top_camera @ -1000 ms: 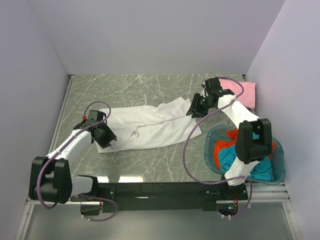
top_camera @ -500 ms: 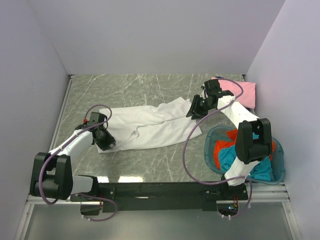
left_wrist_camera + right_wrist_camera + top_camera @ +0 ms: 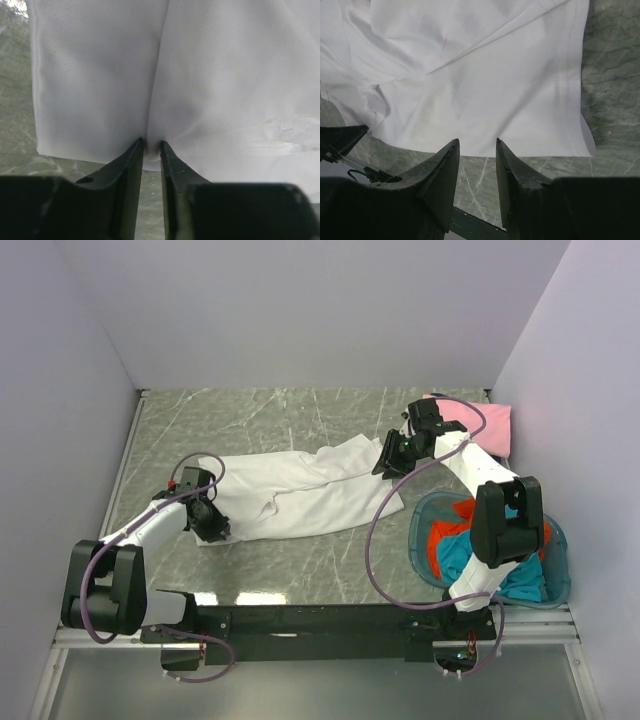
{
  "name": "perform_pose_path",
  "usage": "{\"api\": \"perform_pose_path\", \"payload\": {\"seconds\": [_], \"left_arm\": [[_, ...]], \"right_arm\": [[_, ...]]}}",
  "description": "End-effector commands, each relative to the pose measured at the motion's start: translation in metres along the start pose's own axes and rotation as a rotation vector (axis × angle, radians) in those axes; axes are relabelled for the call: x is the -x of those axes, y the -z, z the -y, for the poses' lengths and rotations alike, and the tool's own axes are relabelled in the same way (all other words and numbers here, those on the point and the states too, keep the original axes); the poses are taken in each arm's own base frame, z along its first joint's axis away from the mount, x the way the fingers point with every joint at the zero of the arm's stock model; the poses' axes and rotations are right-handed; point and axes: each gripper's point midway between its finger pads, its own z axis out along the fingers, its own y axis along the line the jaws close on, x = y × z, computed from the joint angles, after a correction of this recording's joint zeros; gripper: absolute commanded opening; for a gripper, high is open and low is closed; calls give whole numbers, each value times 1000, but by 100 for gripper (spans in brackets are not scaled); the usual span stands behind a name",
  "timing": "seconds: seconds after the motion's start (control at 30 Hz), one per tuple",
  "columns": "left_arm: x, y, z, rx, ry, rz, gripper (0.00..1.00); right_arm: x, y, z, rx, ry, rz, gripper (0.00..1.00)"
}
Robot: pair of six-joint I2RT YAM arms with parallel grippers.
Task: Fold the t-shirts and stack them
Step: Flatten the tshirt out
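White t-shirt (image 3: 300,495) lies spread flat mid-bench (image 3: 300,580), running left to right and rumpled in the middle. Left hand (image 3: 151,146) is at the shirt's near-left hem, fingers nearly together, pinching a crease of the white cloth between the tips. Right hand (image 3: 476,150) is low over the shirt's far-right edge, fingers parted, nothing held; hem and bare bench show in the gap. Pink t-shirt (image 3: 492,426) is folded at the far-right corner. Teal t-shirt (image 3: 462,558) and orange-red t-shirt (image 3: 446,532) are bunched in the blue basket (image 3: 412,536), near right.
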Motion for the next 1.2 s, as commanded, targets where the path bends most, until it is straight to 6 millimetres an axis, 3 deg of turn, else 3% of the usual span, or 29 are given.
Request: {"api": "perform_pose_path", "payload": {"seconds": [0.0, 0.37, 0.5, 0.6, 0.8, 1.0, 1.17], "left_arm": [[5, -2, 4, -12, -14, 22, 25], [25, 24, 28, -88, 9, 87, 0], [41, 42, 38, -109, 11, 139, 0], [66, 70, 51, -139, 31, 224, 0], [96, 105, 55, -183, 85, 331, 0], [101, 110, 40, -184, 115, 349, 0], [94, 107, 40, -211, 123, 332, 0]], "right_arm": [[1, 6, -6, 10, 17, 21, 42], [6, -4, 4, -36, 40, 13, 42], [17, -11, 9, -74, 54, 14, 42], [30, -17, 8, -90, 60, 24, 42], [70, -27, 12, -159, 51, 93, 42], [95, -41, 22, -218, 35, 114, 42], [96, -58, 38, -277, 46, 88, 41]]}}
